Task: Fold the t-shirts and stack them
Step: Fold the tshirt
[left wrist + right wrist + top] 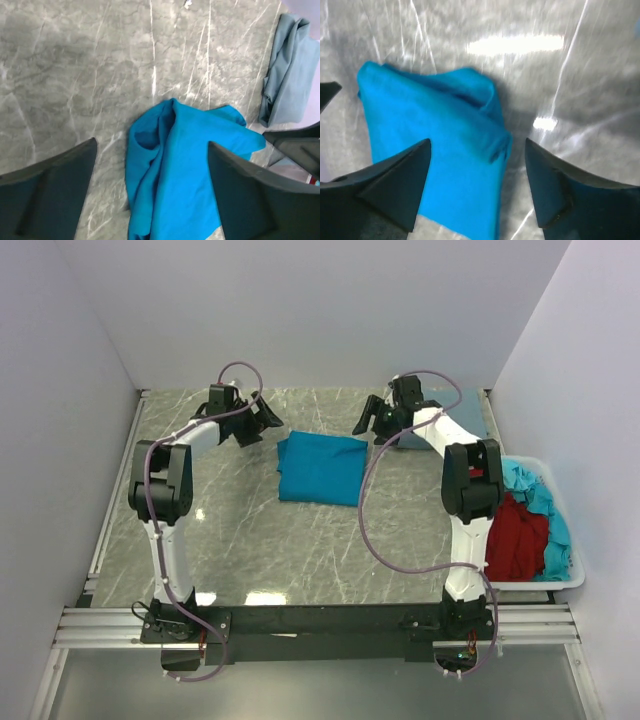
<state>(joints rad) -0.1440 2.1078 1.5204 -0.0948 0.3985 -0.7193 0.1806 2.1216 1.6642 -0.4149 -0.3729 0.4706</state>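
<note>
A bright teal-blue t-shirt (321,468) lies folded on the marble table (250,530), mid back. It shows in the left wrist view (185,175) and the right wrist view (440,155). A folded grey-blue t-shirt (432,436) lies at the back right, partly hidden by the right arm; it also shows in the left wrist view (290,80). My left gripper (268,420) is open and empty, above the table left of the teal shirt. My right gripper (368,420) is open and empty, above the shirt's right back corner.
A white plastic bin (566,580) at the right edge holds a dark red shirt (518,535) and a light turquoise shirt (545,502). White walls enclose the table on three sides.
</note>
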